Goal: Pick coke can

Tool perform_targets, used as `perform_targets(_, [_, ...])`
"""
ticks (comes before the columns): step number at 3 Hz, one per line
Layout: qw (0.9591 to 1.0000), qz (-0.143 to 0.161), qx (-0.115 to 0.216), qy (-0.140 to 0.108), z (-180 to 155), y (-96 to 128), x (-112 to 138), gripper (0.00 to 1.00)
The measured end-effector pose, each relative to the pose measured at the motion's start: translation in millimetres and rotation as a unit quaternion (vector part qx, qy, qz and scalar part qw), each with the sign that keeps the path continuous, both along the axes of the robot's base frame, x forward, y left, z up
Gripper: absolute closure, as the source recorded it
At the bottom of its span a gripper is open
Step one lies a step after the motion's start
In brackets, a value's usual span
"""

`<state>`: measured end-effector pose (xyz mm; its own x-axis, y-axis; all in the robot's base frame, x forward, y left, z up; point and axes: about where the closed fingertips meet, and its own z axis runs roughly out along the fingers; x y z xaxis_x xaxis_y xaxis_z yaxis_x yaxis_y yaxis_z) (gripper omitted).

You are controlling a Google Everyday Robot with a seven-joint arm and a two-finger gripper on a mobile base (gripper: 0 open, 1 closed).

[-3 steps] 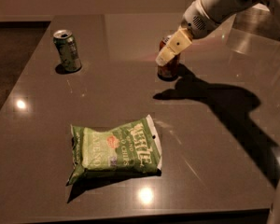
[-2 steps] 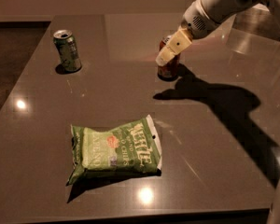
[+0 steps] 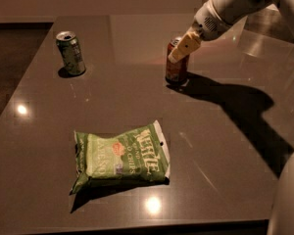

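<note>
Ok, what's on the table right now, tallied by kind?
Cans: 2, the coke can and the green can
Chip bags: 1, the green bag
Total: 3 things on the table
The gripper is at the top of the coke can, on its near side.
</note>
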<state>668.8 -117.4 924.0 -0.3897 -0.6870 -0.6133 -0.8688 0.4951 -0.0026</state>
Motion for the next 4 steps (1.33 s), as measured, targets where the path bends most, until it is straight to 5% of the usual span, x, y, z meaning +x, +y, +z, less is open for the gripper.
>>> perform_targets(2, [0.9997,0.015,0.016,-0.012,28,6,-15,0.87])
perform_targets(3, [0.9987,0.036,0.027,-0.025,61,17,-34,1.0])
perform_targets(4, [0.9977,0.053,0.03,-0.03,82,23,-47,1.0])
